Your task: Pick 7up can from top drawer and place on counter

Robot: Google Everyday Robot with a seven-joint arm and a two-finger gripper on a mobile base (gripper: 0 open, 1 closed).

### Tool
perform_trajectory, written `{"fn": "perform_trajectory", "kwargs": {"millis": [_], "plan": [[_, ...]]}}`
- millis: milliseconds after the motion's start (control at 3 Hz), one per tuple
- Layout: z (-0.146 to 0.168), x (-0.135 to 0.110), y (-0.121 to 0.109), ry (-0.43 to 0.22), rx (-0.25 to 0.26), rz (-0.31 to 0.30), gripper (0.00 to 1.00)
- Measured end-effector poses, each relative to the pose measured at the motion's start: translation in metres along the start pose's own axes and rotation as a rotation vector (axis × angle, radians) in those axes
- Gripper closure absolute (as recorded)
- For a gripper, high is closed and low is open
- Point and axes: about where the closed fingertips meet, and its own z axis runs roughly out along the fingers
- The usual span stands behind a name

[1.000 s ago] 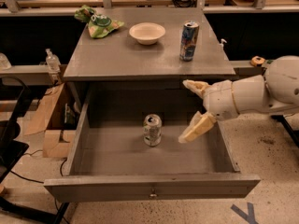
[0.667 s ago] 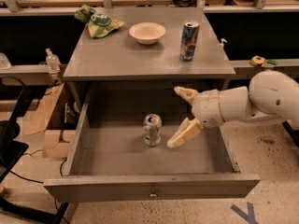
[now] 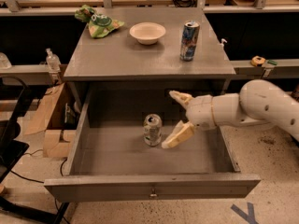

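Observation:
The 7up can [image 3: 152,129], short and silvery-white with a silver top, stands upright in the middle of the open top drawer [image 3: 152,188]. My gripper [image 3: 175,119] is inside the drawer just right of the can, open, with one finger [image 3: 180,97] up and behind and the other finger [image 3: 177,135] low, close to the can's right side. The can stands outside the fingers. The grey counter [image 3: 126,55] lies above the drawer.
On the counter stand a taller blue can [image 3: 189,41] at the right, a white bowl [image 3: 147,32] at the middle back, and a green snack bag [image 3: 97,22] at the back left. Cardboard [image 3: 44,111] and a bottle [image 3: 52,59] sit left of the cabinet.
My gripper has moved left across the drawer, from near the right wall to just beside the can. The can has not moved.

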Motion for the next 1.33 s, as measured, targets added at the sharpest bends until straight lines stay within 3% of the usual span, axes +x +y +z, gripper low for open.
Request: {"fn": "perform_trajectory", "kwargs": {"millis": [333,667,1000,1333], "plan": [[0.052,0.041,-0.019,-0.083,-0.007,0.036,0.0],[0.074,0.066,-0.032,-0.117,-0.009,0.059,0.0],[0.103,0.08,-0.027,-0.127,-0.032,0.125,0.2],[0.114,0.068,-0.01,-0.155,-0.041,0.15,0.42]]}}
